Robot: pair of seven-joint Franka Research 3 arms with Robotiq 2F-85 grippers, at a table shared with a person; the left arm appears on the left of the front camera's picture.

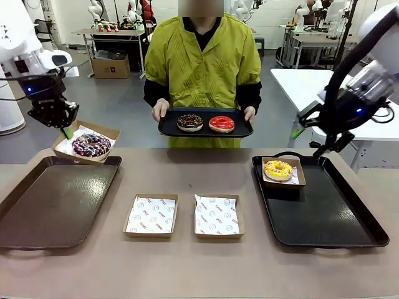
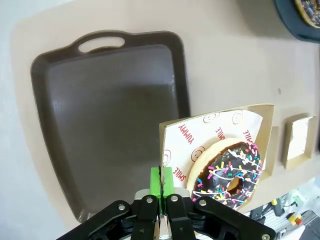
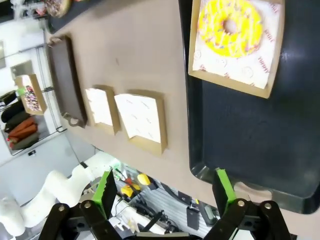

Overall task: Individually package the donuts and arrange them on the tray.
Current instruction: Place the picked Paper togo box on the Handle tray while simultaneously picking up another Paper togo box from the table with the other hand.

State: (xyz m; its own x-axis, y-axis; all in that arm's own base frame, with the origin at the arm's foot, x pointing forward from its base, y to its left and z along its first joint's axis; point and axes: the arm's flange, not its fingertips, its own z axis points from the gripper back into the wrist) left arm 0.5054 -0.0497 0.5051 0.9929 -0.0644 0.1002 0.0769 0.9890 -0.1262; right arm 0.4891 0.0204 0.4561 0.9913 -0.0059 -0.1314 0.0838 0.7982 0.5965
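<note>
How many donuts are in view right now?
4: sprinkled dark donut in the box held by the left gripper; yellow donut boxed on the right tray; chocolate donut and red donut on the person's black tray.

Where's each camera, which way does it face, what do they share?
Front view: between the arms, facing the person holding a small tray; left arm and right arm show.
Left wrist view: behind the left gripper, jaws shut on the drizzled donut's box, looking down at the brown tray.
Right wrist view: behind the right gripper, jaws open, looking down at the yellow donut on the black tray.
Shared: two empty boxes.
</note>
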